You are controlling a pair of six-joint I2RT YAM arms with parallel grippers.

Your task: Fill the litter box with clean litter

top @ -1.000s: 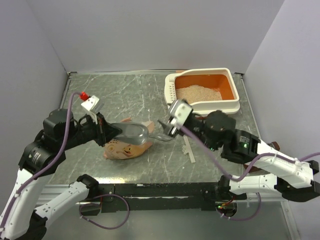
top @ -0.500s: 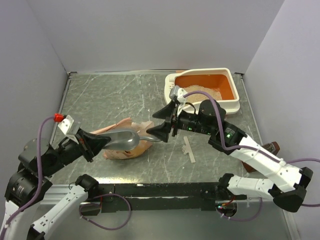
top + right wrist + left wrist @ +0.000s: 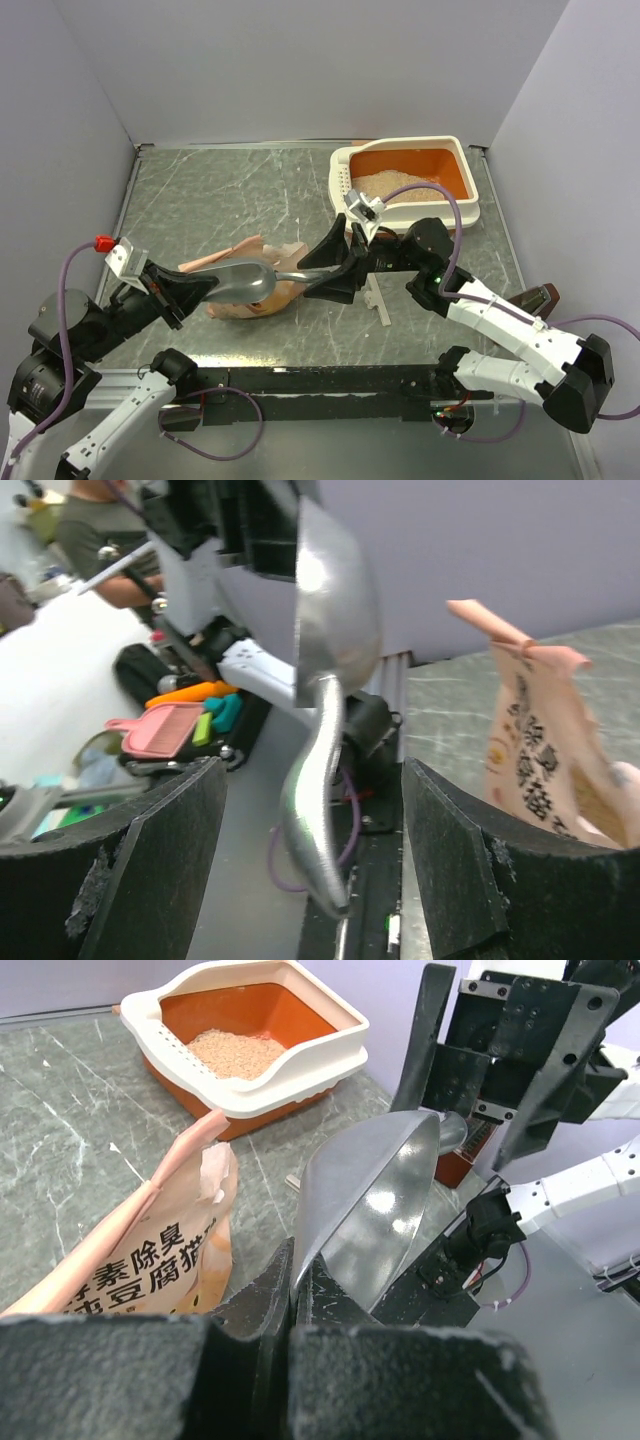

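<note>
The litter box point(image 3: 470, 205), cream rim and orange basin, stands at the back right with a pile of pale beige clean litter point(image 3: 392, 187) in it; it also shows in the left wrist view point(image 3: 330, 1055) with its litter point(image 3: 235, 1052). My left gripper point(image 3: 205, 287) is shut on the rim of the grey metal scoop point(image 3: 245, 279) point(image 3: 365, 1205), held above the tan-orange printed bag point(image 3: 250, 300) point(image 3: 140, 1260). My right gripper point(image 3: 322, 270) is open, its fingers point(image 3: 170, 870) on either side of the scoop handle point(image 3: 315, 830) without touching it.
A white strip point(image 3: 378, 300) lies on the marble table right of the bag. A brown object point(image 3: 530, 298) lies near the right edge. Grey walls enclose the table on three sides.
My right gripper has swung down and left to bracket the scoop's handle. My left arm drew back, still holding the scoop above the bag.
</note>
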